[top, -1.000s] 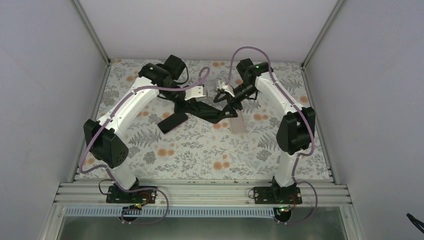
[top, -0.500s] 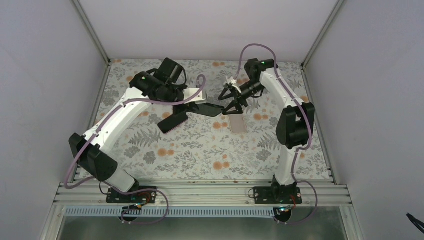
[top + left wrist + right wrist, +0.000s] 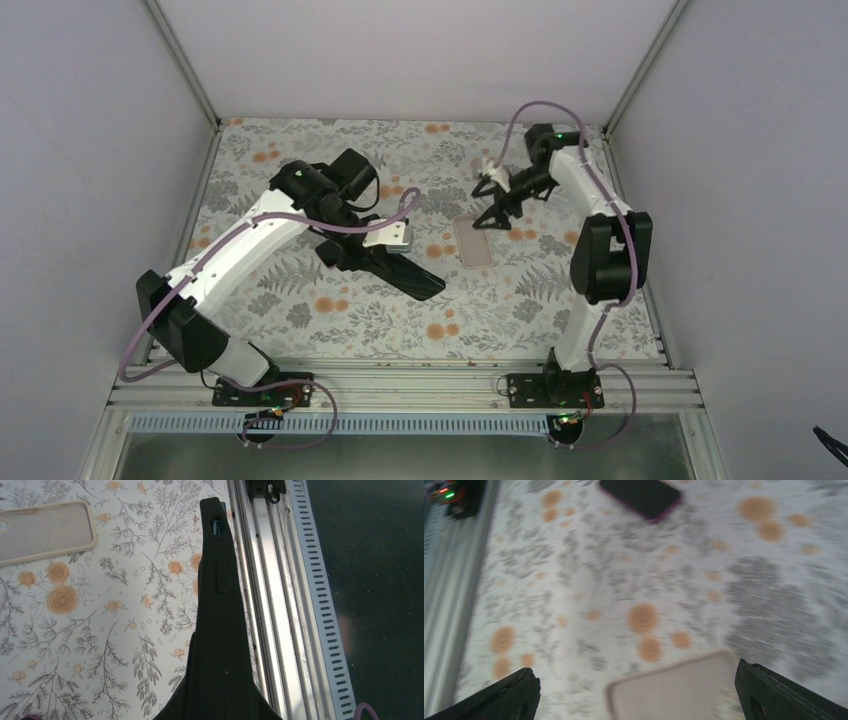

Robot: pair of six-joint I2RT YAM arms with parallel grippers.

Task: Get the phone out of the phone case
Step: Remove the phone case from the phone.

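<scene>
The empty beige phone case (image 3: 472, 241) lies flat on the floral mat, right of centre. It also shows in the left wrist view (image 3: 45, 530) and, blurred, in the right wrist view (image 3: 679, 690). The dark phone with a pink edge (image 3: 639, 497) lies bare on the mat to the case's left. From above the phone (image 3: 328, 254) is mostly hidden under my left arm. My left gripper (image 3: 430, 289) is closed on a flat black thing, held well above the mat. My right gripper (image 3: 492, 212) is wide open and empty just behind the case.
The aluminium rail (image 3: 270, 580) runs along the mat's near edge. White walls enclose the mat on the left, back and right. Purple cables (image 3: 520, 120) loop off both arms.
My left gripper has swung toward the near side, over the phone. My right gripper has moved a little to the right and lower, still just behind the case. The case has not moved.
</scene>
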